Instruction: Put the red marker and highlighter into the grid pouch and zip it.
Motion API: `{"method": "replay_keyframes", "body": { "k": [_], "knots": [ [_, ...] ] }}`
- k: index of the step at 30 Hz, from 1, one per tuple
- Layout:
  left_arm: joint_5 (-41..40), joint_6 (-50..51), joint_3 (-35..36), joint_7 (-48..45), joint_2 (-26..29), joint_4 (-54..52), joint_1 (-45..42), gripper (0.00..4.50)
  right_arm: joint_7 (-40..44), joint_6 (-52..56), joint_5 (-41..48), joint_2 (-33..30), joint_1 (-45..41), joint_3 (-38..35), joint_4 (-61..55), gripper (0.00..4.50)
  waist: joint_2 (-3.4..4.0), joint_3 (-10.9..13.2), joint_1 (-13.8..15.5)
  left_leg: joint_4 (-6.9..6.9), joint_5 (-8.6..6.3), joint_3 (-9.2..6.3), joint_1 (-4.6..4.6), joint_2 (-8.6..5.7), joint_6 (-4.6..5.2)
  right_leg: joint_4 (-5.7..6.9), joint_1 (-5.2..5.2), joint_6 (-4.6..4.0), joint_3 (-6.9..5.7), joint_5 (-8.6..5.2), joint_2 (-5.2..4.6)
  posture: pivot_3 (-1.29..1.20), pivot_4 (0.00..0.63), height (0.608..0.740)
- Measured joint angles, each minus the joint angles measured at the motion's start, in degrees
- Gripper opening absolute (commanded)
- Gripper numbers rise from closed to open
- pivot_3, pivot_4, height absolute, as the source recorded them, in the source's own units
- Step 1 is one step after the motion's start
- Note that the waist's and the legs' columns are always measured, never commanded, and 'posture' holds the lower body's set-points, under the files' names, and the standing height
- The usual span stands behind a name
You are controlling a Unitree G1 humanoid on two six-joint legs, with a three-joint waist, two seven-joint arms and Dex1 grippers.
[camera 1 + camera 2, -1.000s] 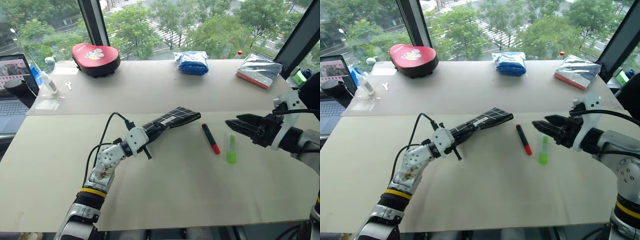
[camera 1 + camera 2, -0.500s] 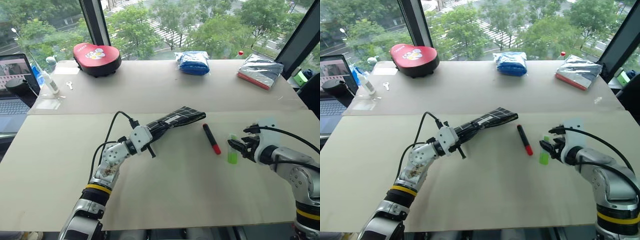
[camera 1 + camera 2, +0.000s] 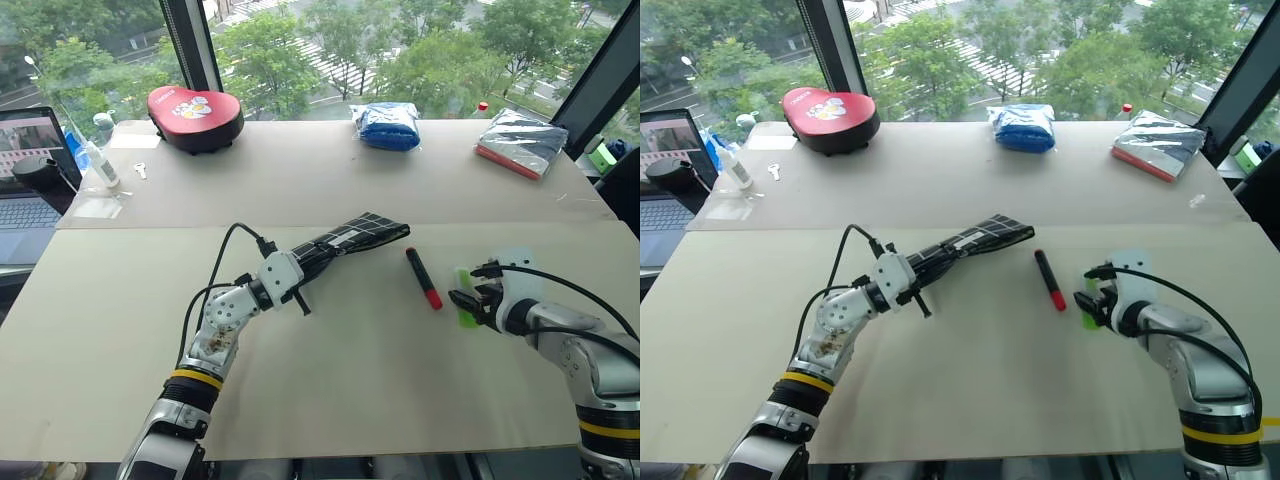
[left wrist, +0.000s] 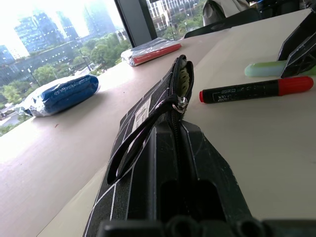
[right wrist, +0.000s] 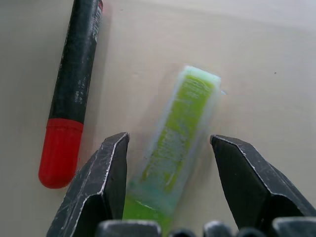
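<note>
The grid pouch (image 3: 350,240) is black with white lines and lies tilted near the table's middle; my left gripper (image 3: 300,270) is shut on its near end, mouth gaping in the left wrist view (image 4: 181,81). To its right lies the red marker (image 3: 422,278), dark with a red near end. Beside that lies the lime-green highlighter (image 5: 175,140). My right gripper (image 5: 170,158) is open, one finger on each side of the highlighter, low over the table (image 3: 350,370). I see a gap between each finger and the highlighter.
Along the far edge sit a red cartoon-print case (image 3: 194,105), a blue bag (image 3: 386,125) and a silver packet with a red edge (image 3: 518,143). A laptop (image 3: 25,170) and a small bottle (image 3: 97,165) stand at the far left.
My right gripper has dropped from above the table down to the highlighter and tipped downward, its fingers now straddling it. The left gripper and pouch have stayed put.
</note>
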Motion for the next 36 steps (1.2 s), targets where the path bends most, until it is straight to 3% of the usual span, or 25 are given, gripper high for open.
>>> {"method": "replay_keyframes", "body": {
  "k": [2,3,8,18,23,25,30,36],
  "knots": [
    [0.0,0.0,0.0,0.1,0.0,-0.1,0.2,0.00,0.0,-1.2,-0.4,0.0,0.8,0.2,0.0,2.95,0.00,0.0,0.0,0.00,0.00,-0.01,0.02,0.00,0.00,0.00,0.03,0.00,-0.02,0.00,0.00,0.00,0.150,0.740],
    [0.0,0.0,0.0,0.3,0.0,-0.2,0.5,0.00,0.0,-1.9,-0.5,0.1,1.3,0.2,0.0,2.43,-0.01,0.0,0.0,0.01,0.00,-0.02,0.04,0.00,0.00,-0.01,0.07,0.00,-0.03,0.00,0.00,0.00,0.150,0.740],
    [0.0,0.0,0.0,0.7,0.0,-0.5,0.9,0.00,0.2,-4.6,-0.6,0.5,2.6,0.9,0.2,1.02,-0.06,0.0,0.1,0.06,0.00,-0.05,0.09,0.00,0.01,-0.02,0.18,0.01,-0.05,-0.01,0.00,0.00,0.150,0.740],
    [-0.1,0.2,0.0,0.5,0.7,-1.7,1.2,0.00,3.4,-13.5,-1.9,0.0,-0.3,1.1,6.9,1.04,-0.14,-0.1,-0.1,0.10,0.00,-0.02,0.09,-0.02,0.00,0.00,0.11,0.02,0.00,-0.01,0.00,0.00,0.150,0.740],
    [-0.1,0.5,0.0,-0.8,1.2,-2.7,1.5,0.00,14.9,-27.5,-5.1,-8.1,-5.9,3.7,8.2,1.04,-0.07,0.0,-0.4,0.08,0.01,0.02,0.07,-0.01,-0.01,-0.01,0.04,0.01,0.00,-0.01,0.07,0.00,0.150,0.740],
    [-0.1,0.5,0.0,-1.2,1.4,-2.9,1.6,0.00,21.4,-33.0,-6.3,-12.5,-7.6,5.9,7.0,1.04,-0.08,0.0,-0.4,0.07,0.01,-0.01,0.07,0.03,-0.01,-0.02,0.06,0.02,-0.07,-0.02,0.09,0.00,0.150,0.740],
    [-0.1,0.5,0.0,-1.5,1.6,-3.3,1.8,0.00,29.6,-40.0,-11.2,-16.3,-7.8,13.4,5.5,1.04,-0.09,0.0,-0.2,0.09,0.01,-0.01,0.05,0.03,-0.01,-0.05,0.08,0.02,-0.02,-0.02,0.05,0.00,0.150,0.740],
    [-0.1,0.7,-0.2,-1.5,1.2,-4.0,1.9,0.00,31.8,-46.0,-18.5,-13.6,-12.5,21.3,8.8,1.04,-0.09,0.0,-0.2,0.09,0.04,0.00,0.04,0.02,-0.07,-0.04,0.02,0.02,0.00,-0.02,0.05,0.00,0.150,0.740]
  ]
}}
